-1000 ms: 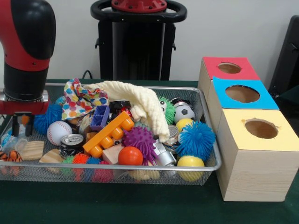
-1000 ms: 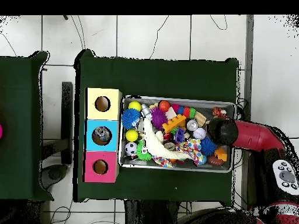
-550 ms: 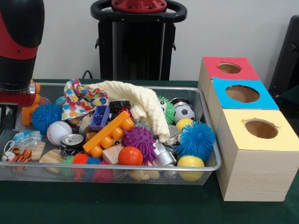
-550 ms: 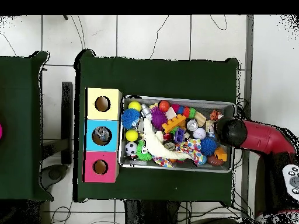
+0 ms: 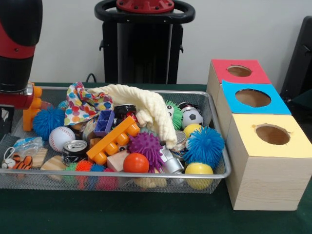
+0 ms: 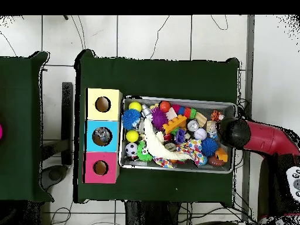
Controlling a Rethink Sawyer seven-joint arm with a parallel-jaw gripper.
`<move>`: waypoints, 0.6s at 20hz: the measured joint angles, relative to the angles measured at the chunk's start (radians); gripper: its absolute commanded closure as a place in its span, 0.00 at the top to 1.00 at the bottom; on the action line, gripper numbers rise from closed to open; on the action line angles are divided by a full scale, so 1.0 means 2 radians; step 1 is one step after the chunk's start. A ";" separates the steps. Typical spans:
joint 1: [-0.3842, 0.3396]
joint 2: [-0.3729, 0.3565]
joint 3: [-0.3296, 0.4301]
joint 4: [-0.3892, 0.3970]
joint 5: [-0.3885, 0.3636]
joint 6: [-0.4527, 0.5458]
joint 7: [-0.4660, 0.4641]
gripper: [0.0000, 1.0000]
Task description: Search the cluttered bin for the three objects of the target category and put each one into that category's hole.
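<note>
The wire mesh bin (image 5: 122,174) is packed with toys: a baseball (image 5: 61,138), an orange ball (image 5: 136,163), a yellow ball (image 5: 199,171), a soccer ball (image 5: 192,117), spiky balls in blue (image 5: 204,145) and purple (image 5: 145,146), a long orange block (image 5: 113,140), a soda can (image 5: 74,148) and a cream cloth (image 5: 146,109). To the bin's right stand the red (image 5: 258,75), blue (image 5: 278,105) and yellow (image 5: 292,146) boxes, each with a round hole. My gripper (image 5: 6,119) hangs at the picture's left edge, by the bin's left end and mostly cut off. From overhead the arm (image 6: 233,132) covers it.
A small orange block (image 5: 30,109), a second blue spiky ball (image 5: 48,122), a clear plastic bag (image 5: 27,145) and a tiger toy (image 5: 14,162) lie at the bin's left end, close to the gripper. A polka-dot cloth (image 5: 85,105) lies at the back.
The arm has risen out of the bin's left end and drawn off toward the picture's left edge. The small orange block there now shows, and the bag and tiger toy have shifted slightly.
</note>
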 measured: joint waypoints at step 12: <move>-0.022 0.064 0.001 -0.025 0.002 0.000 0.000 0.00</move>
